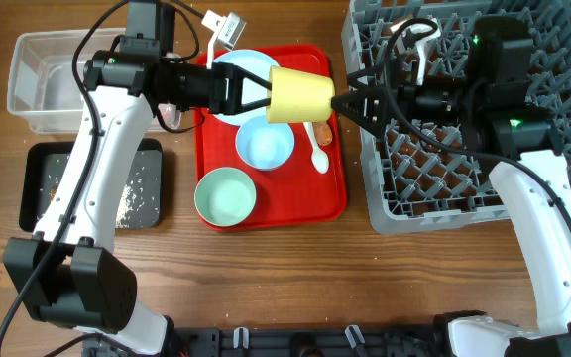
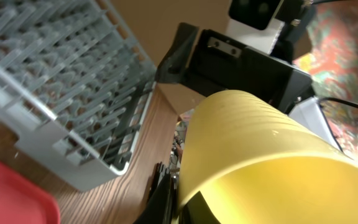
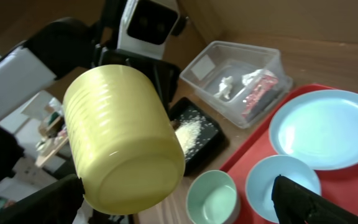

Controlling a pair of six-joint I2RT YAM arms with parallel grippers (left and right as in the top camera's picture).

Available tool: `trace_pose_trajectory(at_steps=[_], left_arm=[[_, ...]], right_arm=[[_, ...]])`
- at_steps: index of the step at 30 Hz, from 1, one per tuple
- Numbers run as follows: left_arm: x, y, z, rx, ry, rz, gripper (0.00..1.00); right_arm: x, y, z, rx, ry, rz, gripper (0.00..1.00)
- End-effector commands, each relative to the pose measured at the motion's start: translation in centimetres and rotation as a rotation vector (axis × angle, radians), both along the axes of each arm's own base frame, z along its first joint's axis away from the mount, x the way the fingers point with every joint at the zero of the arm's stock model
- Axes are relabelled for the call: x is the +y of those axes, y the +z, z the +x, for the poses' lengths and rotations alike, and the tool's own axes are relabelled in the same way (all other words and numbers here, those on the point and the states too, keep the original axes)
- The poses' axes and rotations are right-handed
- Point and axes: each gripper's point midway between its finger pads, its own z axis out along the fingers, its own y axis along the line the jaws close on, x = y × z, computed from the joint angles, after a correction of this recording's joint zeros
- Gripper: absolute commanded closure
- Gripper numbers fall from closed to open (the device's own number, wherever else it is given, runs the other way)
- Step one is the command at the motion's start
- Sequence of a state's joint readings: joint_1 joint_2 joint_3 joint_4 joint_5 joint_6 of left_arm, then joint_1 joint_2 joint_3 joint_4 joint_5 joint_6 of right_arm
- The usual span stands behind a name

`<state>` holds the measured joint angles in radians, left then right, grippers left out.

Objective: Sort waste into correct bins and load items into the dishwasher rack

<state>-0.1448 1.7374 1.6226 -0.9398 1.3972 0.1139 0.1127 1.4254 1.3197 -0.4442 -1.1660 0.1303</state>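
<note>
My left gripper (image 1: 263, 92) is shut on the rim of the small yellow cup (image 1: 300, 94) and holds it on its side above the red tray. The cup's base (image 3: 129, 168) faces my right gripper (image 1: 346, 99), which is open with its fingers spread just right of the cup. The pale blue plate (image 1: 246, 61), a bluish-white bowl (image 1: 264, 142), the mint-green bowl (image 1: 225, 195), the white spoon (image 1: 317, 151) and the orange carrot (image 1: 322, 129) lie on the tray. The grey dishwasher rack (image 1: 414, 188) stands at the right.
The clear tub (image 1: 28, 89) at the far left holds the red-and-white wrapper (image 3: 261, 93) and crumpled paper (image 3: 225, 84). The black tray (image 1: 48, 198) in front of it holds rice grains (image 3: 191, 132). The red tray (image 1: 271, 213) sits in the middle.
</note>
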Motion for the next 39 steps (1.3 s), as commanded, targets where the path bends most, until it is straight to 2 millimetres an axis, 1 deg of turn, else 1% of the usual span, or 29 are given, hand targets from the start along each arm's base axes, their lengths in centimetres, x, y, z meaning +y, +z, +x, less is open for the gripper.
trace_pose_trajectory(at_steps=[1,3,4,6,8,10,13,14,15,19,22,23,24,25,26,27,28,29,30,32,34,35,36,37,38,39], left_arm=[[-0.2,1.2,-0.6,-0.032,-0.058,-0.093,0.96],[-0.2,1.2,-0.6,-0.032,-0.058,-0.093,0.96],[-0.2,1.2,-0.6,-0.033,-0.058,-0.092,0.96],[-0.2,1.3,-0.6,-0.039,-0.058,-0.093,0.96],[-0.3,1.3,-0.5,-0.044,-0.059,-0.093,0.96],[-0.3,1.3,-0.5,-0.045,-0.059,-0.093,0.96],[-0.3,1.3,-0.5,-0.050,-0.060,-0.094,0.96],[-0.3,1.3,-0.5,-0.051,-0.060,-0.094,0.96],[-0.3,1.3,-0.5,-0.052,-0.060,-0.094,0.96],[-0.4,1.3,-0.5,-0.051,-0.062,-0.094,0.96],[-1.3,0.6,-0.8,-0.056,-0.069,-0.056,0.96],[-1.6,0.4,-0.9,-0.058,-0.071,-0.043,0.96],[-1.9,0.4,-1.0,-0.063,-0.078,-0.043,0.96],[-1.9,0.4,-0.9,-0.070,-0.076,-0.039,0.91],[-1.9,0.1,-0.7,-0.073,-0.066,-0.022,0.76],[-1.9,-0.2,-0.5,-0.075,-0.056,-0.004,0.65],[-1.7,-0.7,-0.1,-0.079,-0.034,0.028,0.52],[-1.3,-1.1,0.3,-0.081,-0.014,0.048,0.48],[-0.8,-1.3,0.8,-0.081,0.010,0.061,0.47],[1.2,-1.4,2.0,-0.075,0.068,0.069,0.43],[3.6,-1.5,3.1,-0.051,0.133,0.075,0.42],[4.6,-1.6,3.5,-0.042,0.160,0.076,0.41],[5.9,-1.7,4.0,-0.036,0.194,0.081,0.40],[7.0,-2.1,4.7,-0.034,0.236,0.110,0.40],[7.9,-2.9,5.2,-0.028,0.274,0.156,0.40],[8.5,-4.1,5.6,-0.018,0.311,0.225,0.40]], right_arm=[[1.4,1.0,-2.0,-0.039,0.173,0.088,0.00],[2.0,1.3,-2.5,-0.055,0.209,0.100,0.00],[2.0,1.8,-3.0,-0.072,0.239,0.118,0.00],[2.1,2.0,-3.1,-0.079,0.250,0.124,0.01],[2.4,2.4,-3.2,-0.095,0.266,0.133,0.05],[2.8,2.8,-3.4,-0.115,0.280,0.138,0.12],[3.5,2.8,-3.8,-0.120,0.298,0.138,0.22],[3.8,2.8,-3.9,-0.121,0.301,0.135,0.22],[4.0,2.6,-3.8,-0.119,0.300,0.131,0.26],[4.8,2.3,-3.9,-0.118,0.316,0.129,0.29],[4.9,2.4,-3.9,-0.130,0.320,0.130,0.39],[4.9,2.4,-3.9,-0.129,0.320,0.130,0.50],[4.9,2.4,-3.9,-0.129,0.320,0.130,0.57],[4.9,2.4,-3.9,-0.130,0.320,0.130,0.62],[4.9,2.4,-3.9,-0.130,0.320,0.130,0.63],[4.8,2.4,-3.9,-0.130,0.318,0.130,0.63],[4.5,2.4,-3.7,-0.125,0.307,0.129,0.64],[4.1,2.4,-3.5,-0.121,0.300,0.132,0.64],[3.3,2.5,-3.2,-0.121,0.294,0.139,0.63],[0.3,2.7,-1.9,-0.113,0.236,0.152,0.63],[-2.5,2.3,-0.5,-0.094,0.152,0.147,0.63],[-3.8,1.5,0.5,-0.061,0.076,0.126,0.62],[-5.4,0.1,1.7,-0.016,-0.031,0.077,0.62],[-7.0,-2.1,2.8,0.045,-0.170,-0.021,0.61],[-8.8,-4.5,3.4,0.116,-0.311,-0.146,0.61],[-10.2,-5.8,3.3,0.171,-0.412,-0.246,0.61]])
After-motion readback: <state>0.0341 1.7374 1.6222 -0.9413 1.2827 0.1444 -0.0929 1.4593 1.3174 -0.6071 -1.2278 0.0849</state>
